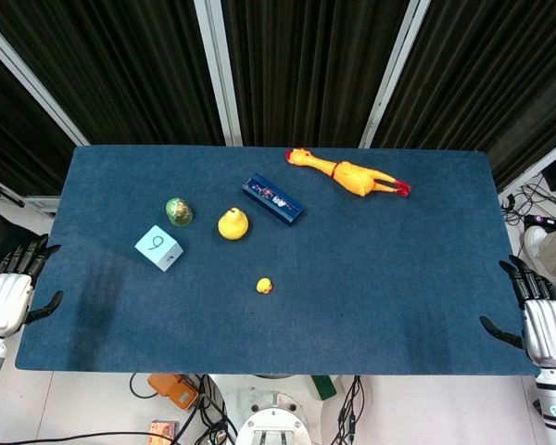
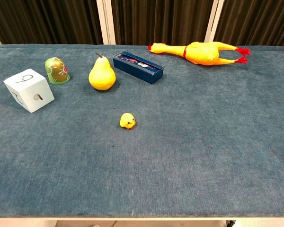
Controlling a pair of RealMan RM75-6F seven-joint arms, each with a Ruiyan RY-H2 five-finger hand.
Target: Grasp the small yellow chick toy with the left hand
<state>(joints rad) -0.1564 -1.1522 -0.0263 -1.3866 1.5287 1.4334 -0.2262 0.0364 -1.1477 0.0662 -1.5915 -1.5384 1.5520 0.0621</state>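
Evidently nothing is grasped yet: the left hand (image 1: 7,295), fingers spread and empty, is parked at the lower-left edge, so a reach toward the chick (image 1: 265,286) at lower centre is called for.

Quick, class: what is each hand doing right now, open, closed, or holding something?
Left hand: open, holding nothing, at the table's left edge.
Right hand: open, holding nothing, at the table's right edge.
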